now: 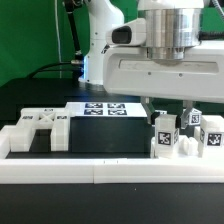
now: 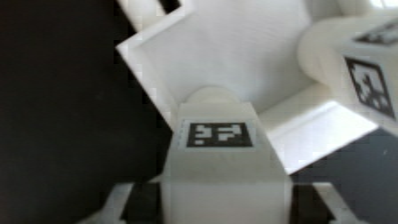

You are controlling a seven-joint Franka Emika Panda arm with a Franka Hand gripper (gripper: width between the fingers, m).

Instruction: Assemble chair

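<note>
Lower right of the exterior view: the gripper [image 1: 166,112] hangs straight down over a cluster of white chair parts, just behind the long white rail [image 1: 100,172].
Hand state: the jaws are clamped on a tagged post [image 1: 165,135]. In the wrist view that post [image 2: 217,150] fills the gap between the two fingers [image 2: 139,205], with its tag facing the camera.
Post's long axis: it appears upright, roughly in line with the fingers. In the wrist view it runs out from between them to a rounded tip.
Neighbours: two more tagged pieces [image 1: 190,120] [image 1: 212,138] stand just beside the post, toward the exterior view's right. One of them [image 2: 365,70] looms close in the wrist view. A broad slab [image 2: 196,60] lies behind the post there, but whether the two touch cannot be told.
Rest of the chair: a cross-braced piece [image 1: 40,128] sits at the lower left of the exterior view, well apart from the hand. The marker board [image 1: 105,108] lies at centre frame between them.
Judgement: with neighbours this tight, the post probably has to rise along its own axis before any sideways travel.
</note>
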